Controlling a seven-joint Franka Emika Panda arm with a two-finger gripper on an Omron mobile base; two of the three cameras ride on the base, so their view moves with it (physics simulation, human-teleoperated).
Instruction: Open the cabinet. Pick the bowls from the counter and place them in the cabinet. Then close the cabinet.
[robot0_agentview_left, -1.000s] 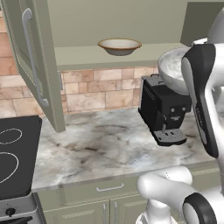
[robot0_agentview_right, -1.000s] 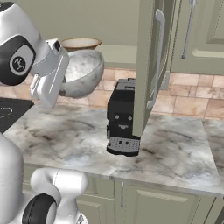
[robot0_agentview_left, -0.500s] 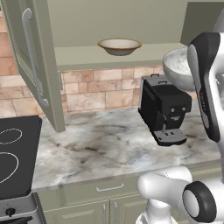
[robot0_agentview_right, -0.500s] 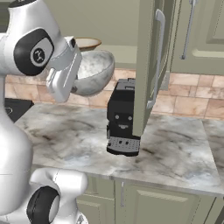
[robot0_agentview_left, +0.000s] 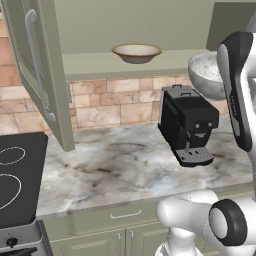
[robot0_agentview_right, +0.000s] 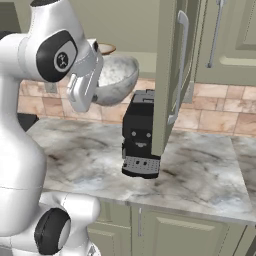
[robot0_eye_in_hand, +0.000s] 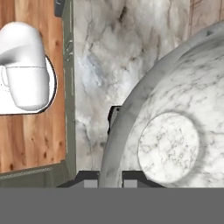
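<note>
We see the grey bowl (robot0_agentview_right: 116, 79) held up in the air at upper centre of the right base view, and at the right edge of the left base view, just above the black coffee machine (robot0_agentview_left: 188, 122). It is deep and round, off-white with fine grey speckles and marbling, and in the hand view its inside shows a flat pale circle at the bottom. The gripper (robot0_eye_in_hand: 109, 180) at the bottom of the hand view has its fingers pressed together on the bowl's rim, one dark tip on each side of the wall.

The tan bowl (robot0_agentview_left: 136, 52) sits on the pale shelf of the cabinet (robot0_agentview_left: 35, 75) at top centre of the left base view; it is wide and shallow, with a brown rim and cream inside. The cabinet door at the left of that view stands open, olive green with a long silver bar handle.

The counter (robot0_agentview_left: 120, 165) below is grey-beige marble with dark veins. We can read no writing or brand on anything.
</note>
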